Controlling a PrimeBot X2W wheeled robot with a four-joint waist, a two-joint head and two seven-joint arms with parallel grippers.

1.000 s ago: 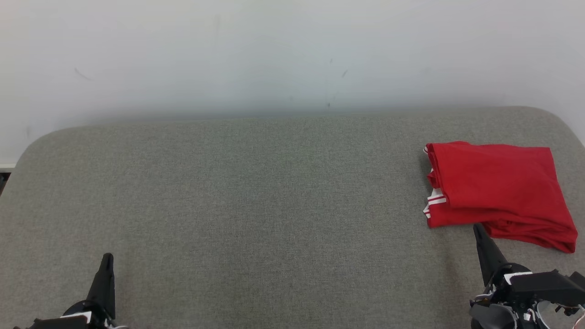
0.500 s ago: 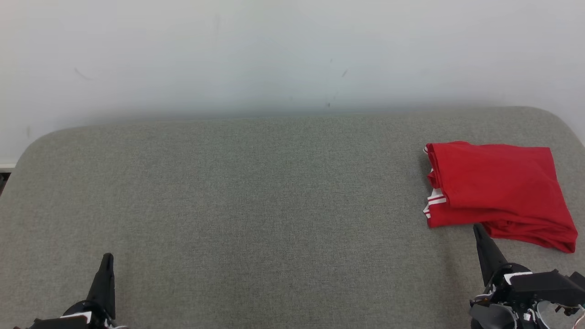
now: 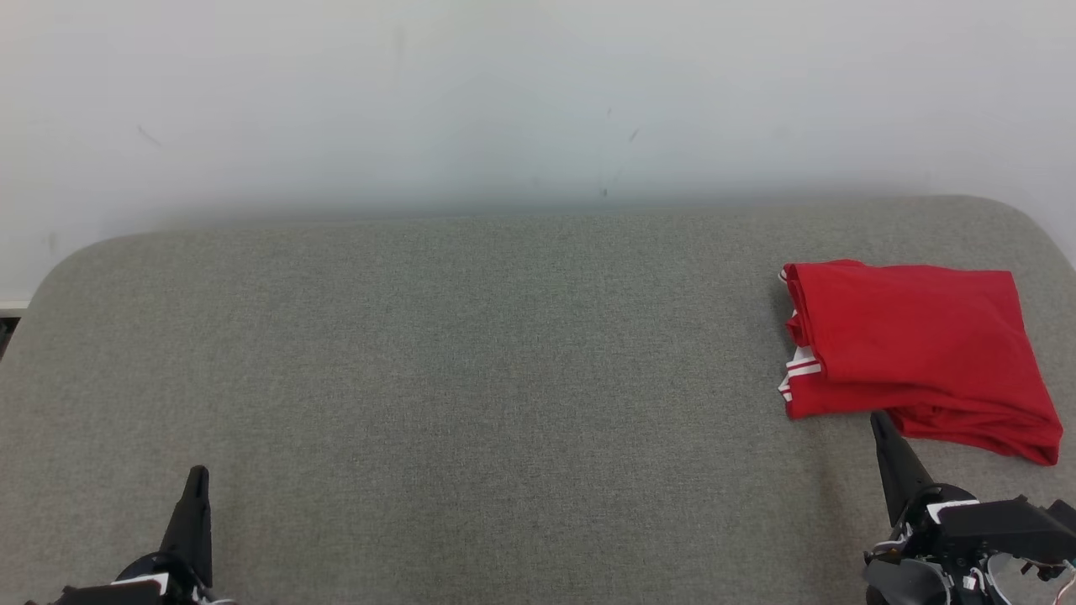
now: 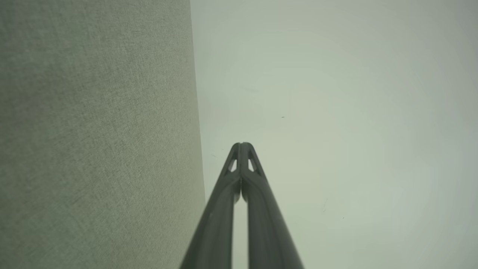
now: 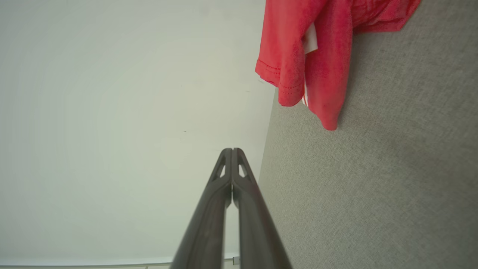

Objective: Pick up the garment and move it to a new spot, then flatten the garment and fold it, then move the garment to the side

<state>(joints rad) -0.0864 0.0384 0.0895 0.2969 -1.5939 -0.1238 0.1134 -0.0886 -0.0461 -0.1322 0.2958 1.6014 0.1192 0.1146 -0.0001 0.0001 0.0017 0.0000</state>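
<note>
The red garment [image 3: 916, 353] looks soft and floppy, so pinch its near edge. The left fingers [image 3: 193, 512] and right fingers [image 3: 895, 458] are pressed together.

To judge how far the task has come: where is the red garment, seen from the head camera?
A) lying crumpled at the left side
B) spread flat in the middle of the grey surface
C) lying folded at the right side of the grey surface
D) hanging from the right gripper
C: the red garment lies folded at the right side of the grey surface, while the right gripper is shut on nothing.

Grey fabric surface [image 3: 471, 378] — rounded corners — against pale wall [image 3: 504, 92].
</note>
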